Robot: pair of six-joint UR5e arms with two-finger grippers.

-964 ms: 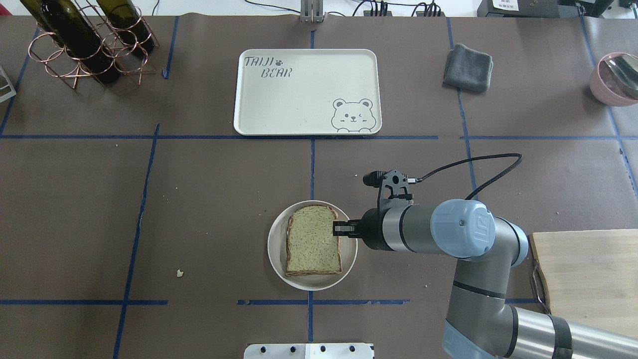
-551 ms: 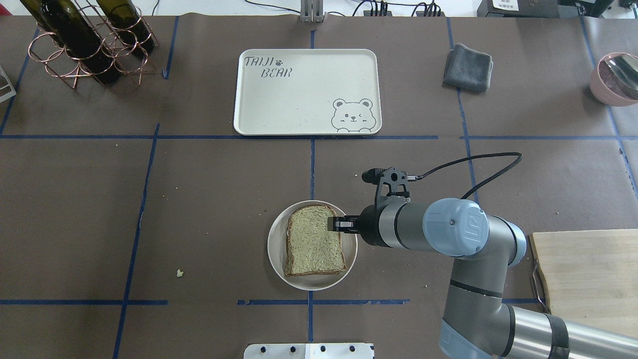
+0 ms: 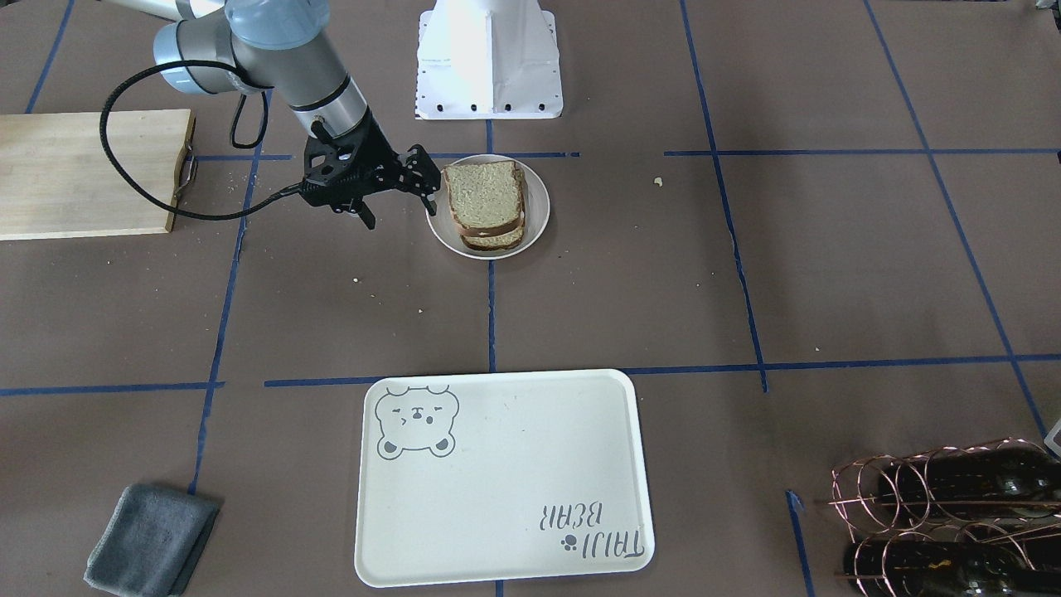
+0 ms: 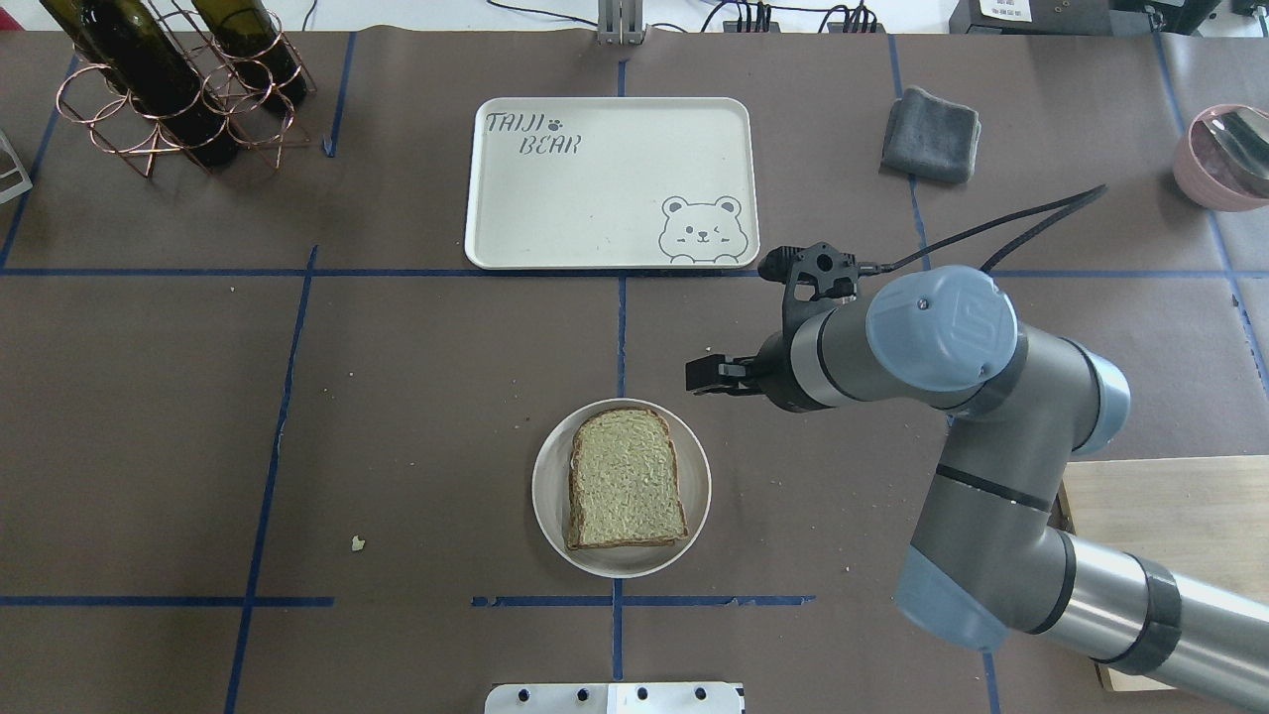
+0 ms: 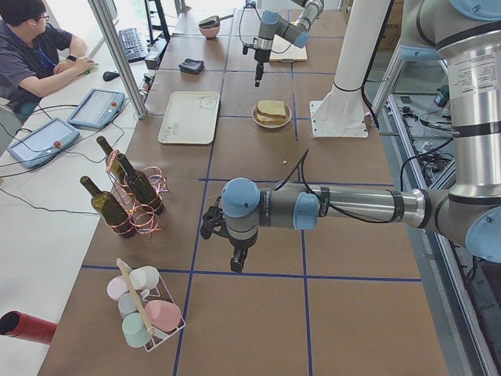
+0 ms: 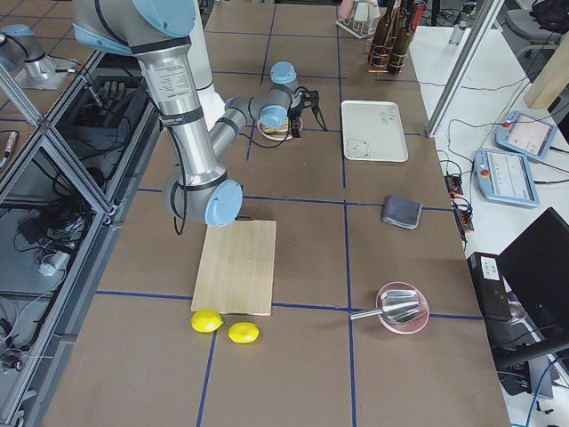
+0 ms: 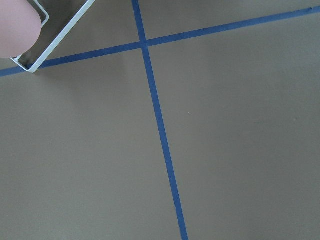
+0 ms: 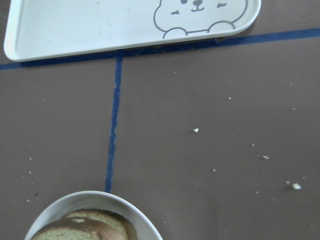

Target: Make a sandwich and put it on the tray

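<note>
The sandwich (image 4: 625, 479) is a stack of tan bread slices with dark crusts on a small round white plate (image 4: 548, 496). In the front-facing view (image 3: 487, 203) two slices show, one on the other; the egg is hidden. The cream bear tray (image 4: 595, 188) lies bare beyond the plate, also in the right wrist view (image 8: 90, 25). My right gripper (image 4: 696, 377) hovers off the plate's far right edge, between plate and tray, open and holding nothing (image 3: 424, 178). My left gripper (image 5: 237, 262) shows only in the exterior left view; it is open.
A pale wooden cutting board (image 4: 1180, 516) lies at the right under my right arm. A grey cloth (image 4: 932, 134) and a pink bowl (image 4: 1224, 159) sit at the far right. A copper rack with wine bottles (image 4: 169, 89) stands at the far left. Two lemons (image 6: 222, 326) lie beyond the board.
My right gripper has left the top slice's right edge and moved up and toward the tray. The top slice has settled squarer on the stack.
</note>
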